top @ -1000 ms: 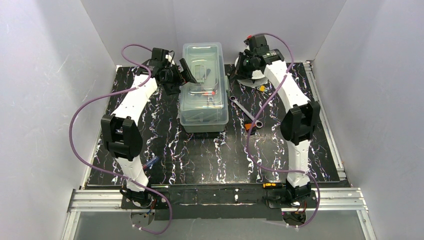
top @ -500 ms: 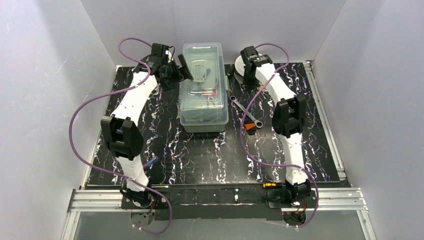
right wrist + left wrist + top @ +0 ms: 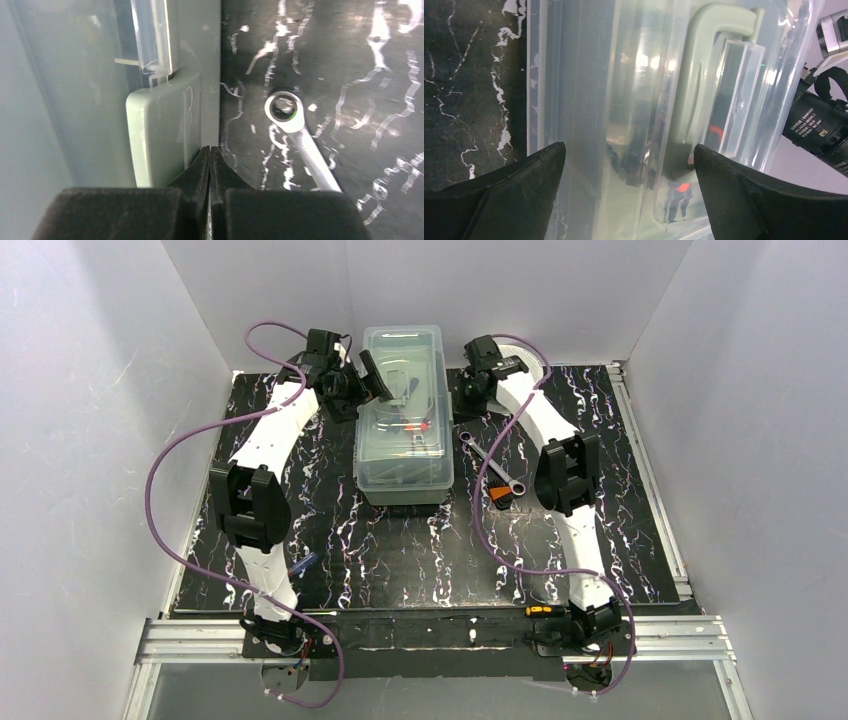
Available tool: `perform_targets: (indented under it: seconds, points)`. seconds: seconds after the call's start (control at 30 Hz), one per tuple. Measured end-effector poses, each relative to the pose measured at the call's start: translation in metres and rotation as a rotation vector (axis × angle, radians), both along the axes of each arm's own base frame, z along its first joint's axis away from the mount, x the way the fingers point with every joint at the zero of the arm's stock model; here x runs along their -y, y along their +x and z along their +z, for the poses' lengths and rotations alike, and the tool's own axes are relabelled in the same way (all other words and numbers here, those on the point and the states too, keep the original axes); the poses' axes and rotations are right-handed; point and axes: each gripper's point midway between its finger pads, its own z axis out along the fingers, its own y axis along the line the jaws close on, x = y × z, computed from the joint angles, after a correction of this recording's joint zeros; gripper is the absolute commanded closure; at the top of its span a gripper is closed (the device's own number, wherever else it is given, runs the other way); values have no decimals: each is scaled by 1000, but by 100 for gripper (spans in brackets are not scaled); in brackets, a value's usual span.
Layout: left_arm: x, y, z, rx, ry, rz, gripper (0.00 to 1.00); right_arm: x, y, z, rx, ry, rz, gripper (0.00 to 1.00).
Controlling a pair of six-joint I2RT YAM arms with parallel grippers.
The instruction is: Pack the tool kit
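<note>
The left gripper stands wide open and empty, with the toolbox lid directly beneath it and the sage-green handle between its fingers. The right gripper is closed tight on nothing, a green latch just beside its tips and a wrench on the counter beyond.

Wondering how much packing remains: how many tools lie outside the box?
4: wrench and orange-handled tool right of the toolbox, blue-handled tool by the left arm, yellow-handled tool at the right arm's base. Arms may hide more.
</note>
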Motion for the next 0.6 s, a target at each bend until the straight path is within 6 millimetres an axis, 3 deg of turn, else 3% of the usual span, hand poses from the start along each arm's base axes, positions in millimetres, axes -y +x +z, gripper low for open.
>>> perform_targets:
  seconds: [0.2,0.43,0.53,0.6]
  points:
    - [-7,3,-6,-14,-23,25,0,-12,3,-11,-64,160,59,99]
    - [-7,4,-5,-7,-23,27,0,-13,-10,-26,-123,209,73,99]
    - [-9,2,-3,0,-13,21,0,-8,-19,-15,-126,223,74,99]
    - [-10,1,-1,5,-3,17,0,1,-22,4,-95,223,69,99]
